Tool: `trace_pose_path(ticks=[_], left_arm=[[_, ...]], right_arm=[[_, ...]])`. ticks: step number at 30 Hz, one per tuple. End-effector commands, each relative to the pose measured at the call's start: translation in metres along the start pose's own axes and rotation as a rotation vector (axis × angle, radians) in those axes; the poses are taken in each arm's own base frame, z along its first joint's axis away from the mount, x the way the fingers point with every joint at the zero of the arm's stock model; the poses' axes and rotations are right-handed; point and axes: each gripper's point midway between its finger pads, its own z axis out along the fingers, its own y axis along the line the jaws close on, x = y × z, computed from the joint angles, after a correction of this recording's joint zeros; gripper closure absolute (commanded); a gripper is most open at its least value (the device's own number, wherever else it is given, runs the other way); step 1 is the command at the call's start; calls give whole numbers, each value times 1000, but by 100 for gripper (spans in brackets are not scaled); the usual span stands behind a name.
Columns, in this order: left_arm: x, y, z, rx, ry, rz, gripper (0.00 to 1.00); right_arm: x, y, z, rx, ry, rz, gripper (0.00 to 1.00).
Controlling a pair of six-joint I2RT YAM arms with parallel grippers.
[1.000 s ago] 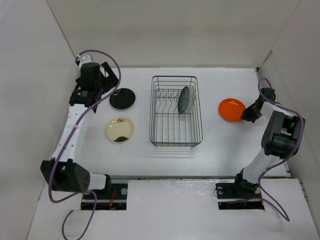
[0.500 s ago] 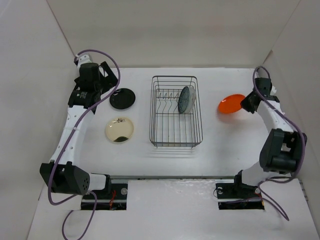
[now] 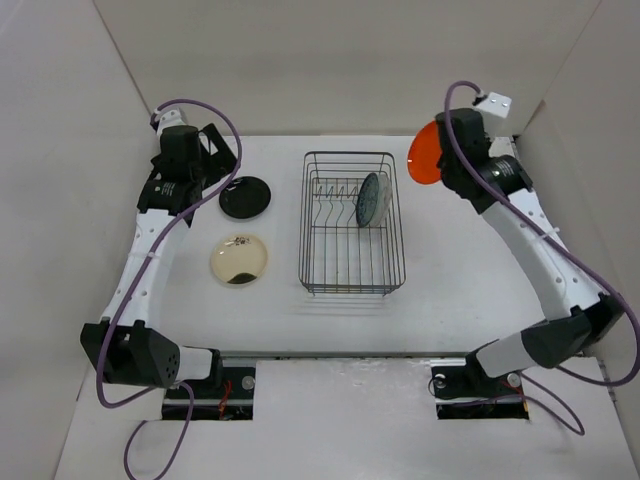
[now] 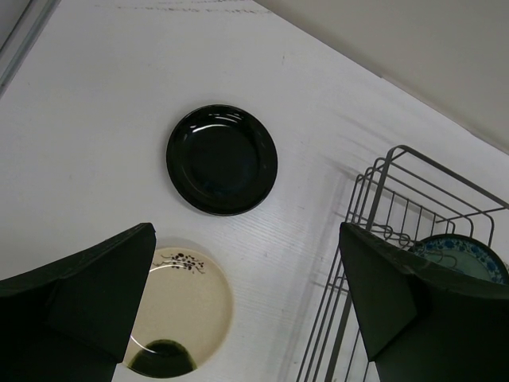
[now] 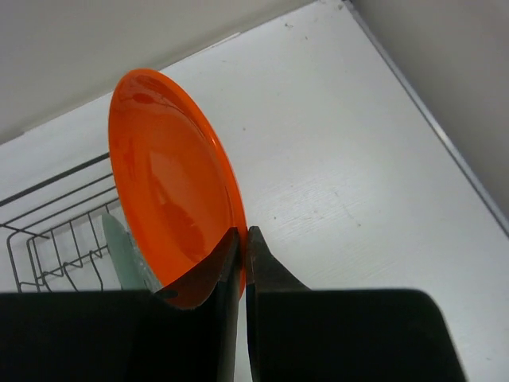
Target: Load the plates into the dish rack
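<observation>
Plates: left of the dish rack lies the cream-tan plate, with the black plate beyond it, near the left gripper, which is spread wide. The teal plate and a pale plate stand upright inside the rack. To the right of its far right corner, the right gripper pinches the orange plate.

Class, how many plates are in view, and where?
5: orange plate in right claw, teal plate and pale plate in rack, black plate and cream plate on table. Others may be hidden.
</observation>
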Motion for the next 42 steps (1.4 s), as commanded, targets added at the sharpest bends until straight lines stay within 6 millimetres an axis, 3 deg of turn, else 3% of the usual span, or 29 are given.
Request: trace_pose_path(ticks=[1, 2, 6, 10, 13, 22, 31, 42], left_arm=[[-13, -2, -2, 5, -41, 0, 0], [-13, -2, -2, 5, -41, 0, 0], [-15, 1, -1, -3, -45, -4, 0], [-17, 4, -1, -10, -48, -9, 0], [-15, 1, -1, 6, -39, -19, 0], [-20, 0, -7, 15, -55, -32, 0], [-23, 0, -10, 11, -67, -34, 0], [-23, -3, -14, 33, -65, -35, 0]], right_arm=[[-24, -14, -25, 209, -106, -153, 100], [-21, 2, -35, 186, -114, -191, 100], [-20, 35, -55, 169, -131, -301, 100], [3, 71, -53, 166, -117, -408, 100], [5, 88, -56, 148, -127, -406, 100], [38, 133, -36, 121, -95, -463, 100], [68, 163, -13, 112, -78, -494, 100], [90, 172, 1, 121, -67, -521, 100]])
